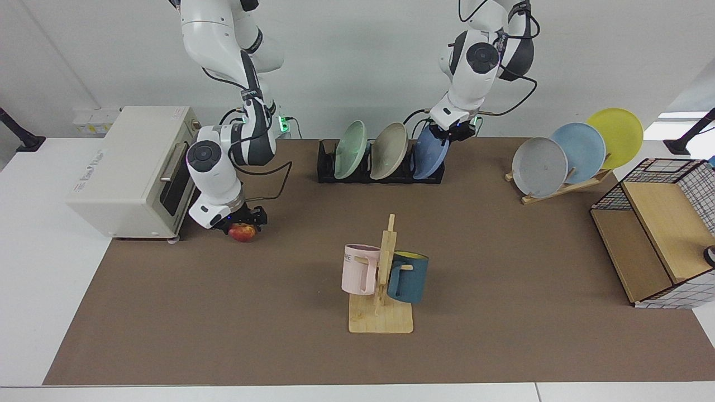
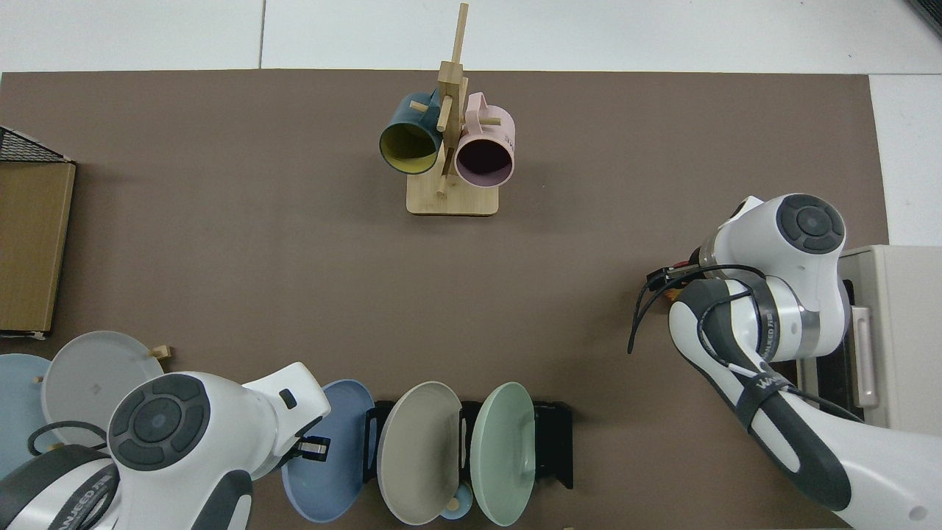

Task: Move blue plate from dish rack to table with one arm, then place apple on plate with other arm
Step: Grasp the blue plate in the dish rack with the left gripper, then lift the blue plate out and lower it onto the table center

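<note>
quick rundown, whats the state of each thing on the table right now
blue plate: standing in the dish rack, left hand at its top rim
green plate and beige plate: racked
apple: on the table, right hand down over it
pink mug and teal mug: hung on the mug tree

My arms' shells (image 1: pixel 209 162) are glossy white plastic; the tabletop (image 1: pixel 503 268) is matt brown, the mug tree (image 1: pixel 385 279) pale wood, the plates (image 1: pixel 431 157) matt.
</note>
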